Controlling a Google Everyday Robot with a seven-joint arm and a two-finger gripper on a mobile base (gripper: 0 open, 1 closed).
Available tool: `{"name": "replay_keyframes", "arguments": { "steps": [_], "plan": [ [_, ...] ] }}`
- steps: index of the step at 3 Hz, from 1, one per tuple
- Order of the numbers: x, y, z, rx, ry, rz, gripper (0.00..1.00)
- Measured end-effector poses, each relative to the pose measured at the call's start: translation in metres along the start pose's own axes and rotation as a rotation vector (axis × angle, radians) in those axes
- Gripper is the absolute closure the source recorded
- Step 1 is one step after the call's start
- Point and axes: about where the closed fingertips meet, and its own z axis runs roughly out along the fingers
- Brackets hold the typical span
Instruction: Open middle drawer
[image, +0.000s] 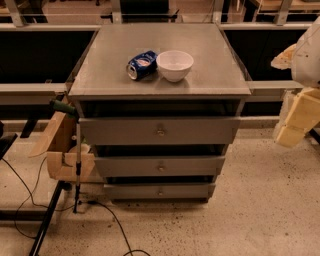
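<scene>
Cable (107, 220) snakes across the speckled floor at the front, and a thin black pole (77, 165) stands just off the cabinet's left corner. Up from there comes the bottom drawer (160, 191), then our target, the middle drawer (200, 166). Its front is a long grey strip running side to side with a small brass knob (161, 168) dead centre, and it looks closed.

Over at the right edge sits the gripper (296, 119), cream-coloured and well apart from the cabinet. It is open. The knob lies to its left and lower down, so I reckon the move is a sweep across to the front face and then a straight pull outward. Nothing blocks that path.

Above is the top drawer (200, 131). Furthest back, on the cabinet top (215, 75), a blue can (141, 65) lies tipped against a white bowl (175, 65).
</scene>
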Motion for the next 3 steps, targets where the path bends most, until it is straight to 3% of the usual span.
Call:
{"name": "replay_keyframes", "arguments": {
  "steps": [1,2,3],
  "plan": [
    [-0.001,0.000,0.000,0.003,-0.002,-0.001,0.00],
    [0.000,0.005,0.028,-0.009,-0.013,-0.007,0.00],
    [0.006,0.019,0.095,-0.051,-0.049,0.001,0.00]
  ]
}}
